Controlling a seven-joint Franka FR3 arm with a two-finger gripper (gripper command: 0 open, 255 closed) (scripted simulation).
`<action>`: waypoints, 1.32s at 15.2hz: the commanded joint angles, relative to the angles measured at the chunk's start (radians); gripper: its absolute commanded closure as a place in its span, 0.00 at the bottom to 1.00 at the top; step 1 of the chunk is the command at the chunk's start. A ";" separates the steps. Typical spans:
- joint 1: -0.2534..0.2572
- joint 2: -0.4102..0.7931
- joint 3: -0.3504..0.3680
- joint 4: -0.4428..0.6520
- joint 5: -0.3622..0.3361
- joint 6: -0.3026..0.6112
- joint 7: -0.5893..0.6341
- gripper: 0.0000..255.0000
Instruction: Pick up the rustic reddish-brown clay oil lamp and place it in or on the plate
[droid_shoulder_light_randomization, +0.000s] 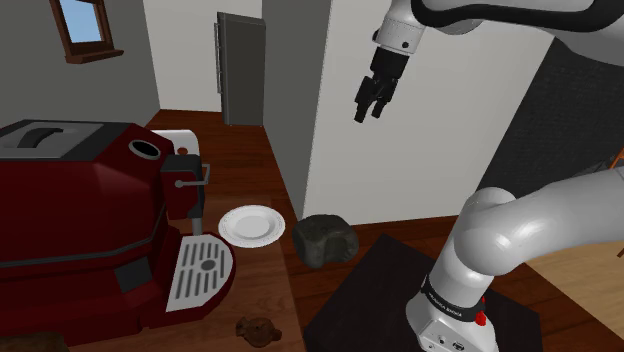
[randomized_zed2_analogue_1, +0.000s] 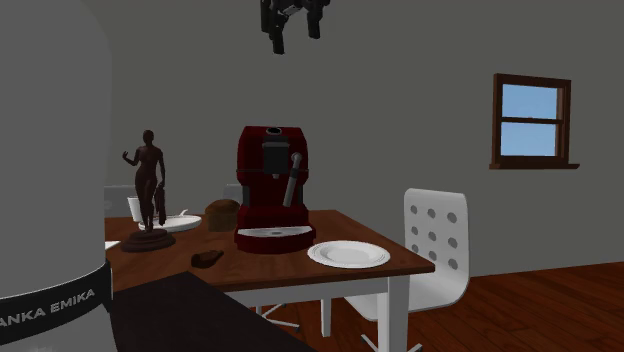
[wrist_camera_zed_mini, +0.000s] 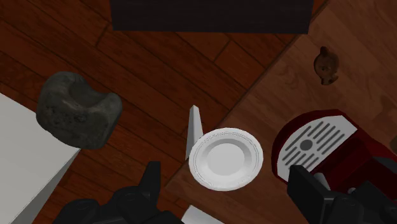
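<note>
gripper (droid_shoulder_light_randomization: 369, 112) open: black fingers apart, nothing between them. it hangs high above the wooden surface (randomized_zed2_analogue_1: 280, 262), roughly over the plate end.

small reddish-brown clay oil lamp (droid_shoulder_light_randomization: 258, 330) lies on the surface near the edge facing the black stand (droid_shoulder_light_randomization: 400, 290), just past the drip tray (droid_shoulder_light_randomization: 200, 270) of the dark red coffee machine (droid_shoulder_light_randomization: 90, 210).

round white plate (droid_shoulder_light_randomization: 252, 224) sits along that same edge near a corner, well apart from the lamp.

dark grey lumpy rock (droid_shoulder_light_randomization: 325, 240) lies on the plank floor (wrist_camera_zed_mini: 146, 57), near the plate's corner.
</note>
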 joint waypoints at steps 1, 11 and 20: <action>0.000 0.000 0.000 0.000 0.000 0.000 0.000 0.00; 0.065 -0.036 0.140 -0.283 0.092 0.239 0.132 0.00; 0.151 0.066 0.293 -0.449 0.196 0.506 0.260 0.00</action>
